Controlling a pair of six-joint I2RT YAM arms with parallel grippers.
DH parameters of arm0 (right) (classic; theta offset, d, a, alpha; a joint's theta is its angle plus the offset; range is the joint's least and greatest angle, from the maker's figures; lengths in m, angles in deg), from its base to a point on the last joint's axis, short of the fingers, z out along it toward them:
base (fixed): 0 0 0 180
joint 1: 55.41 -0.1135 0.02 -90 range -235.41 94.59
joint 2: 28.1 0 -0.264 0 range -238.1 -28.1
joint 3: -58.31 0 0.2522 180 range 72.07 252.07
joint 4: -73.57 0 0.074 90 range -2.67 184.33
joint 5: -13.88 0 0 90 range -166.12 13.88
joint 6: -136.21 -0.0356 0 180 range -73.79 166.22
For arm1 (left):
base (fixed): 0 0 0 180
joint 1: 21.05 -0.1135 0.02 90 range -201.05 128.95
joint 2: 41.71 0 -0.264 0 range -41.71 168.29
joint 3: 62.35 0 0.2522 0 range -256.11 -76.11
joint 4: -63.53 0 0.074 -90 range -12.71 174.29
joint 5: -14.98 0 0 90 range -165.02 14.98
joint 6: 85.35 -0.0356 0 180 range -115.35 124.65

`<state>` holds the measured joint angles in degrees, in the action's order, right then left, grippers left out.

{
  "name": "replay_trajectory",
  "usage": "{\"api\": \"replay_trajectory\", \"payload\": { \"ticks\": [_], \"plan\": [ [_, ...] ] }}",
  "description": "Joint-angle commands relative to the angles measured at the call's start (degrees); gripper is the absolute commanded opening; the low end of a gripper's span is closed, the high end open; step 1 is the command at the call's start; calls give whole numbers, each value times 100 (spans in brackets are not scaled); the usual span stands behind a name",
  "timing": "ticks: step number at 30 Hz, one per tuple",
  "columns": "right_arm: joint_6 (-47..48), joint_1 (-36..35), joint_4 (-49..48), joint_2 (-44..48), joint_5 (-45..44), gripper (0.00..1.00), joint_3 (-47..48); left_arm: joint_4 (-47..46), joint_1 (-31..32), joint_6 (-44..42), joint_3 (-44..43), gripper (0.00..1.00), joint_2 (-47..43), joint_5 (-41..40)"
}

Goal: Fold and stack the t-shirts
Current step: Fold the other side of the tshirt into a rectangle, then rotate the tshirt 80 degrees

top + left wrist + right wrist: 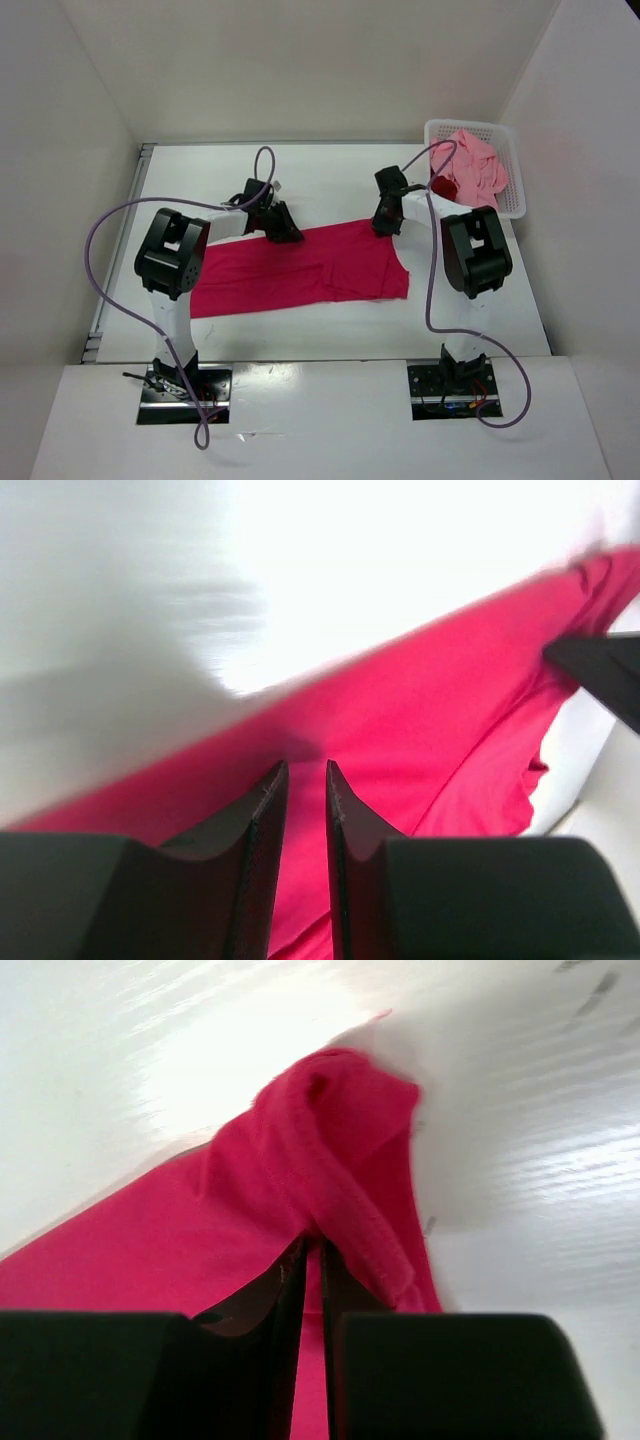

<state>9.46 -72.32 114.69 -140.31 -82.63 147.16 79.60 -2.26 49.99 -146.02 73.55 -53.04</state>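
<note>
Left claw (306, 766) was slightly open, and right claw (312, 1246) pinched the far edge of one bright magenta-red cloth t-shirt (300, 270). One salmon-pink shirt (478, 165) and one dark crimson shirt (447, 187) lay in one white mesh basket (440, 128).

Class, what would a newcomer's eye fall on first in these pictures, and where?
The magenta shirt spread across the table, its far edge pinched by the right hand. Then the basket at the far right corner, holding a pink shirt and a dark red shirt.

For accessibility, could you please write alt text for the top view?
The left pincer is slightly open, and the right pincer grips the far edge of a magenta t-shirt spread on the table. A basket far right holds a pink shirt and crimson shirt.
</note>
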Motion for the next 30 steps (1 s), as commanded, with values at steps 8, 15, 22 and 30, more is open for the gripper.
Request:
{"api": "replay_trajectory", "payload": {
  "ticks": [8,15,22,30],
  "plan": [
    [98,443,-107,551,-527,25,-355,-160,-657,-87,355,29,-118,-141],
    [204,153,-143,1349,131,30,-407,155,-657,-139,199,32,-1109,-254],
    [-77,-162,-134,2141,975,6,-1127,429,-657,-386,74,31,-1752,-317],
    [-244,-586,-81,1562,1230,1,-1699,490,-657,-570,645,14,-2384,219]
  ]
}}
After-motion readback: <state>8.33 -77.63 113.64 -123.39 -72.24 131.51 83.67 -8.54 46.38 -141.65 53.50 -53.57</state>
